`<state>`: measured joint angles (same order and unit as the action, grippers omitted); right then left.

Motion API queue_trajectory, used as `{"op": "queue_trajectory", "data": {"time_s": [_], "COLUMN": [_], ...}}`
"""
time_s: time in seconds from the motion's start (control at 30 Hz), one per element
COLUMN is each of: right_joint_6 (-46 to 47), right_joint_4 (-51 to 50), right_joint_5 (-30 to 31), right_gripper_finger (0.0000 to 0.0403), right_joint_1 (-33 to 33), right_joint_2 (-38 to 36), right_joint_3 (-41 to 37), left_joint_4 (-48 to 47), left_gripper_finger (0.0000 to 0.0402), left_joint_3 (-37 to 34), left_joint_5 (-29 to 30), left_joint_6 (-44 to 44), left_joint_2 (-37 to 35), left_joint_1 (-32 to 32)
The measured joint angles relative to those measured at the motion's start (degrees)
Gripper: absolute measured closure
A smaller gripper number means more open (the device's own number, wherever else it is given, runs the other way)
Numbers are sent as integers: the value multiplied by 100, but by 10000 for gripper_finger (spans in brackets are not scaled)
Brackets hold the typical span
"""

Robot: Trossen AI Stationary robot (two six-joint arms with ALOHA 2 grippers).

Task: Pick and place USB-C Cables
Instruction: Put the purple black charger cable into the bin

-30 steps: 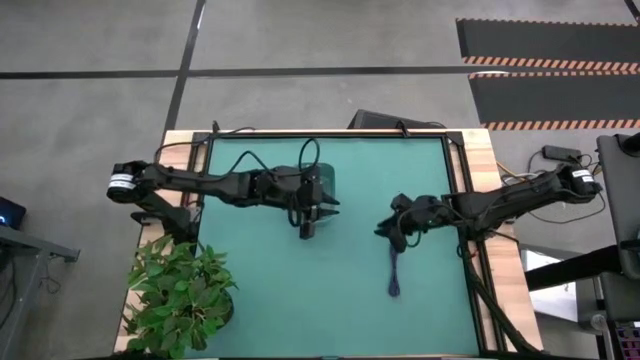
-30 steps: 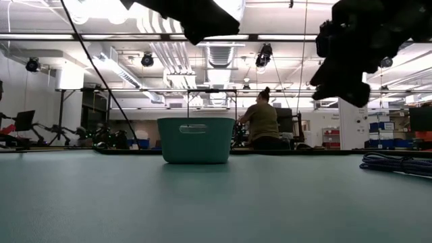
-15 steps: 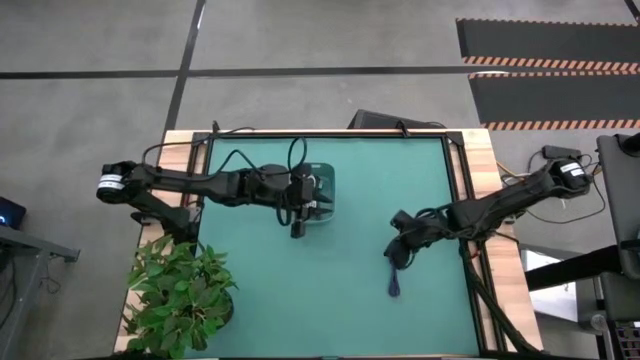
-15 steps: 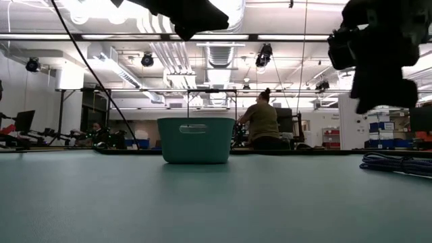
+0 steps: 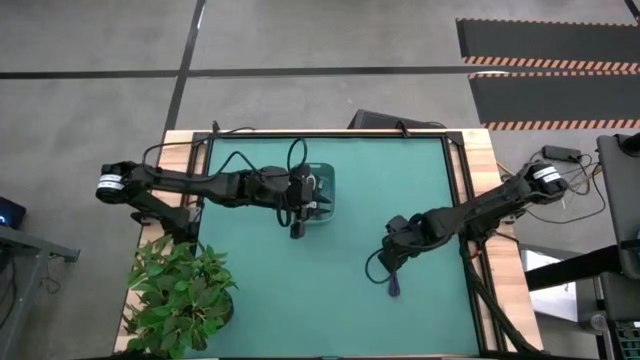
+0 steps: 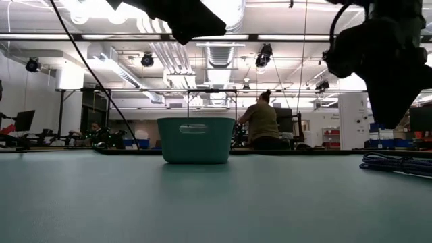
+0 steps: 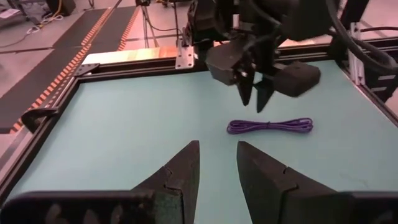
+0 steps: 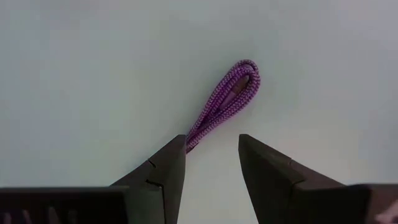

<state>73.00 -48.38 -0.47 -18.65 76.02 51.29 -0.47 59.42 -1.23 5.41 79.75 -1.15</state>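
Only the dark purple USB-C cable bundle point(image 5: 393, 287) shows; it lies flat on the green mat near the table's right near part, also in the left wrist view point(image 7: 268, 126) and the low view point(image 6: 398, 163). My right gripper point(image 7: 254, 104) hangs open just above it, fingers pointing down. In the right wrist view the bundle's looped end point(image 8: 231, 93) lies beyond the open gripper point(image 8: 211, 163). My left gripper point(image 7: 216, 168) is open over the near rim of the teal basket point(image 5: 318, 192). The green, blue and white bundles are out of view.
The teal basket point(image 6: 194, 140) stands on the mat's far left part. A potted plant point(image 5: 180, 295) sits at the table's near left corner. A black frame point(image 5: 455, 200) borders the mat. A person point(image 6: 262, 125) is in the room behind.
My right gripper has moved toward the near edge and down, ending just above the purple cable. My left gripper has drawn a little toward the table's left over the basket, then stayed still. The cable has not moved.
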Motion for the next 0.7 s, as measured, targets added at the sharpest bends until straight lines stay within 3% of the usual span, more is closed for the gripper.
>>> {"op": "queue_trajectory", "data": {"time_s": [0.33, 0.7], "right_joint_6": [303, 674], "right_joint_4": [-203, -270], "right_joint_5": [-248, -285], "right_gripper_finger": [264, 264], "right_joint_1": [-280, -472], "right_joint_2": [1015, 1519], "right_joint_3": [697, 741], "left_joint_4": [-2, -3], "left_gripper_finger": [310, 310], "left_joint_3": [-7, -49], "left_joint_5": [218, 218], "left_joint_6": [2, 2], "left_joint_2": [0, 0], "left_joint_1": [-2, -2]}}
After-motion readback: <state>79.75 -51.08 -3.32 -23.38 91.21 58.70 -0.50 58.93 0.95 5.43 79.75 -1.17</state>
